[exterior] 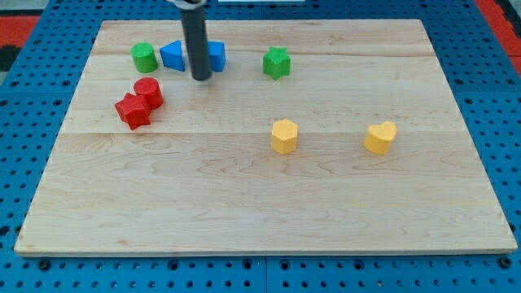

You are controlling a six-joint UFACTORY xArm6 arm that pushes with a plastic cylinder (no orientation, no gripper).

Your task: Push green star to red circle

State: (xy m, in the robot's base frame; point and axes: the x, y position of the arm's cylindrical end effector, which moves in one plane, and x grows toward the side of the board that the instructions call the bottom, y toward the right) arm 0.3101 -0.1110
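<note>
The green star sits near the view's top, right of centre-left. The red circle stands at the view's left, touching a red star just below-left of it. My tip rests on the board between the two blue blocks, well left of the green star and to the right of the red circle, touching neither.
A green cylinder sits at the top left. A blue triangle and a blue cube flank the rod. A yellow hexagon and a yellow heart lie lower right. The wooden board ends in blue pegboard.
</note>
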